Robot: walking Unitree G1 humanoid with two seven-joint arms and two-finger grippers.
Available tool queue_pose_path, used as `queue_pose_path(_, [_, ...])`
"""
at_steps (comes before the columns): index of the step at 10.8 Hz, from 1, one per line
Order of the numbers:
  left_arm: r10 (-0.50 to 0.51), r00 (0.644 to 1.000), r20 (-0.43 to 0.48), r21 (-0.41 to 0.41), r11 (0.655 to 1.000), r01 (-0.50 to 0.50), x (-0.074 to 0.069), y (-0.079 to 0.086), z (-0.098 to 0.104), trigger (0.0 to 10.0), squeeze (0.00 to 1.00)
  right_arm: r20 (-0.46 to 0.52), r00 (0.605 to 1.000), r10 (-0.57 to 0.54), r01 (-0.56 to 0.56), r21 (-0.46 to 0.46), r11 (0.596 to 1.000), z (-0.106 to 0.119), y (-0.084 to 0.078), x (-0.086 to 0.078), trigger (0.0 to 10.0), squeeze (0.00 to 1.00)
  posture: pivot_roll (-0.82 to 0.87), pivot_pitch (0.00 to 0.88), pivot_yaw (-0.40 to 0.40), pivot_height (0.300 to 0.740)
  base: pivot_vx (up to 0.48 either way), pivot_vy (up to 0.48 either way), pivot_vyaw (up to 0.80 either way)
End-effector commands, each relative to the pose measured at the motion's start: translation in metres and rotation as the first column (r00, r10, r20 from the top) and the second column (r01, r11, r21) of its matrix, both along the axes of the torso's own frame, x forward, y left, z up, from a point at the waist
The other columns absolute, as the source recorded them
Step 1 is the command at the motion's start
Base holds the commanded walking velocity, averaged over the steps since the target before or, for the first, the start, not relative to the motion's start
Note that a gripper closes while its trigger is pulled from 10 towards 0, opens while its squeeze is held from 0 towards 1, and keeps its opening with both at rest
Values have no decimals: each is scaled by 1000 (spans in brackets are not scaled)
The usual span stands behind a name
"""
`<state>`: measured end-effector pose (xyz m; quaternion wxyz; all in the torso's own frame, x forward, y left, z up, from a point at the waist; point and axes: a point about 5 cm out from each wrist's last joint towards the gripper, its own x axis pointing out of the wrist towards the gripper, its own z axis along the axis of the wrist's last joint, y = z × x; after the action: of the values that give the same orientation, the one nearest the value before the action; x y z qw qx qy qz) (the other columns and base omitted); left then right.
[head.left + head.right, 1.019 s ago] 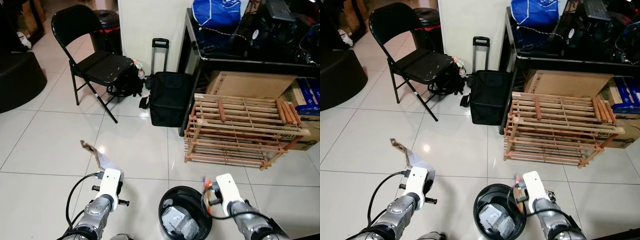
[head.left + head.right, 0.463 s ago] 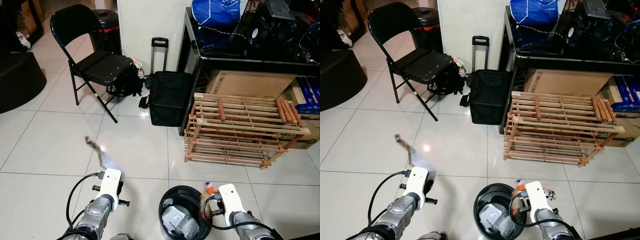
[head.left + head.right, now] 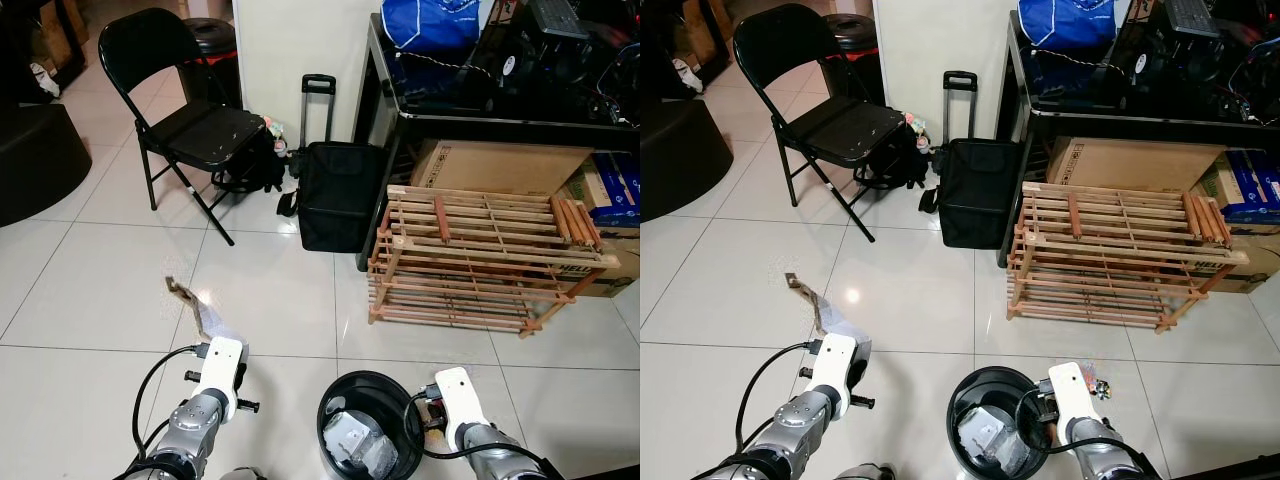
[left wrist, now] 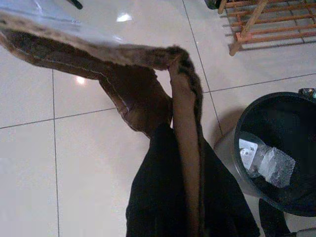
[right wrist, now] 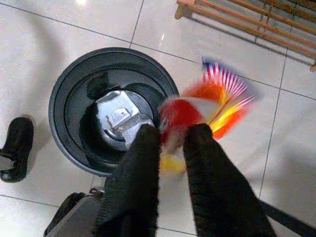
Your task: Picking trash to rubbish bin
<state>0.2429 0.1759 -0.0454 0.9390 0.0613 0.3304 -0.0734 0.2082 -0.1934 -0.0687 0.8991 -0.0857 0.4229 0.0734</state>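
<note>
A black round rubbish bin (image 3: pixel 372 381) stands on the white tiles just before me, with crumpled silver trash (image 5: pixel 118 116) inside. My right gripper (image 5: pixel 170 136) hovers beside the bin's right rim, shut on a red, orange and yellow wrapper (image 5: pixel 207 106); the wrapper hangs over the floor just outside the rim. Left of the bin, my left gripper (image 4: pixel 170 143) is shut on a long brown and clear wrapper strip (image 3: pixel 195 305) that sticks up and away from me.
A black folding chair (image 3: pixel 190 120) and a black trolley bag (image 3: pixel 335 195) stand against the wall ahead. A wooden slatted rack (image 3: pixel 480 260) lies right of the bag, under a black table with cardboard boxes (image 3: pixel 500 165). A dark round object (image 3: pixel 30 160) sits far left.
My right gripper has sunk lower beside the bin's right rim, and its wrapper no longer sticks up above the wrist. The left strip has swayed a little; the arm stays put.
</note>
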Motion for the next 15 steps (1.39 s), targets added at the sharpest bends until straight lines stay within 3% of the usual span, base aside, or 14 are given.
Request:
queue_pose_path(1, [-12,1000,4,5,1000,12,2,-1,1,10000,0,-2,1000,-21,21,10,1000,0,-1,-1,10000,1000,105,56,-43,740,0,0,0])
queue_pose_path(7, [-17,1000,3,7,1000,17,2,-1,2,10000,0,-3,1000,-18,18,22,1000,-1,3,-1,10000,1000,107,53,-36,740,0,0,0])
queue_pose_path(8, [-20,1000,1,11,1000,20,3,0,2,10000,0,-3,1000,-14,14,25,1000,-1,6,-1,10000,0,105,53,-34,740,0,0,0])
queue_pose_path(15, [-24,1000,6,38,999,24,4,0,3,10000,0,30,1000,-6,5,39,999,3,12,8,10000,0,97,31,-31,740,0,0,0])
